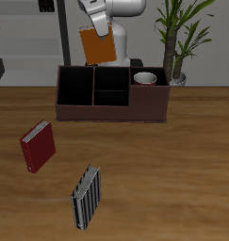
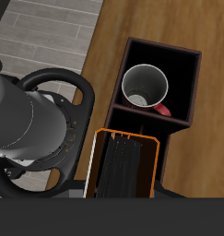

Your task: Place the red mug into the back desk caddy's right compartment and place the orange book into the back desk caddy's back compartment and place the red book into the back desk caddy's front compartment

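My gripper (image 1: 94,31) is shut on the orange book (image 1: 98,45) and holds it tilted in the air above the back of the back desk caddy (image 1: 111,112). In the wrist view the orange book (image 2: 98,166) hangs between my fingers, over the caddy's wall (image 2: 193,85). The red mug (image 1: 144,78) stands upright in the tall-walled right compartment (image 1: 155,91), also seen in the wrist view (image 2: 144,88). The back compartment (image 1: 111,77) and front compartment (image 1: 111,97) hold nothing. The red book (image 1: 38,146) lies on the table nearer the front edge.
A grey-and-black striped book (image 1: 86,198) lies near the table's front edge. A potted plant (image 1: 177,38) stands behind the caddy's mug end. The caddy's tall-walled end section (image 1: 74,87) holds the red mug.
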You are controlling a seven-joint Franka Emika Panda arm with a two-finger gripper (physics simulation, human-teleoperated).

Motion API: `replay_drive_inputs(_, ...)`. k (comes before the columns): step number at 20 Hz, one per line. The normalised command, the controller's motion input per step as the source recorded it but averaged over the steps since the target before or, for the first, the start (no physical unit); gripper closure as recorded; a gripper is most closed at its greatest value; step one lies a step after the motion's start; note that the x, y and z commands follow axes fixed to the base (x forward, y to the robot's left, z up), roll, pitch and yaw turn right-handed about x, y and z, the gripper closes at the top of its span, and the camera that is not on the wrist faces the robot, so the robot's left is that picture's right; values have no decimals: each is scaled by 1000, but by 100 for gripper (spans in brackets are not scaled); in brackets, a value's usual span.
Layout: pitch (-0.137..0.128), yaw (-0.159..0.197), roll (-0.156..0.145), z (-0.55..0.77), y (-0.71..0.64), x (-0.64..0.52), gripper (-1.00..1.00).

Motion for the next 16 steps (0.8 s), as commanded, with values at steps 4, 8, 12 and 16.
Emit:
replay_drive_inputs(4, -49, -50, -50, 178, -230, 55, 100)
replay_drive_inputs(8, -59, -26, -74, 118, -228, 124, 100)
replay_drive_inputs(12, -24, 5, -15, 20, -31, 31, 100)
replay_drive_inputs(16, -2, -34, -32, 47, -35, 40, 100)
